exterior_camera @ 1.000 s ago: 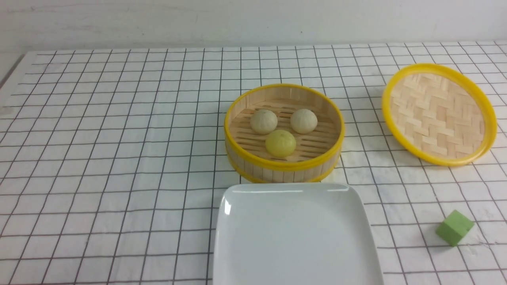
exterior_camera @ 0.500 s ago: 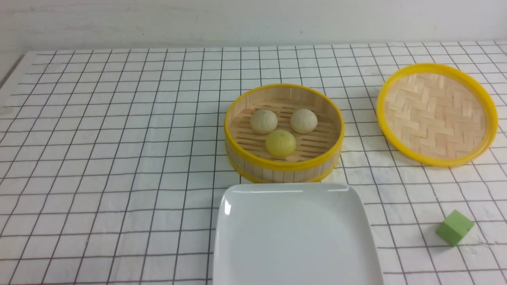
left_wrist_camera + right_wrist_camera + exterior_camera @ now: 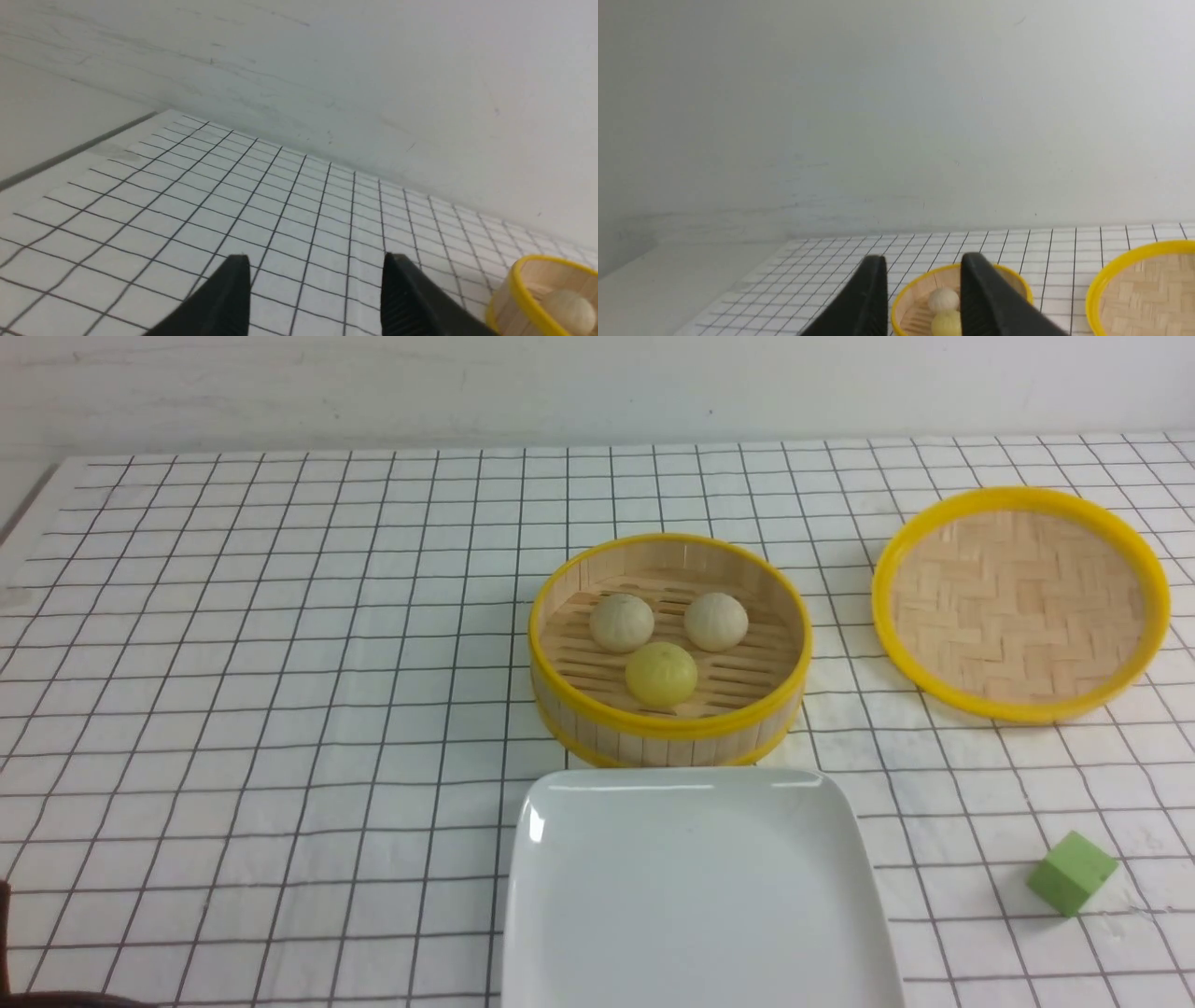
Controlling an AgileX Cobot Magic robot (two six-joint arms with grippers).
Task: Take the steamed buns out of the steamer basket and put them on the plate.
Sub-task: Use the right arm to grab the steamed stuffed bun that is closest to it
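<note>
Steamed buns, three small round domes, all sit in the round bamboo steamer basket with a slatted floor, upright slat wall and yellow rims. Two pale beige ones lie side by side toward the far side. The yellow one is just near of them, close against both. The basket stands upright about the middle of the white desk ruled with a black grid.

Directly near of the basket lies the large glossy white squarish plate with rounded corners. Its far edge is close to the basket's base, though I cannot tell whether they touch, and its near edge runs out of the front view.

To the right of the basket and a little farther back, apart from it, the flat yellow-rimmed woven bamboo lid lies with its woven inner face up. A small green cube rests at the near right, apart from the plate. A pale wall stands behind the desk.

The left tool has its two black fingers spread wide, gripping nothing, with gridded desk showing between them and the basket off to one side. The right tool is parted less widely, also empty. The basket and two of the buns show beyond its gap.
</note>
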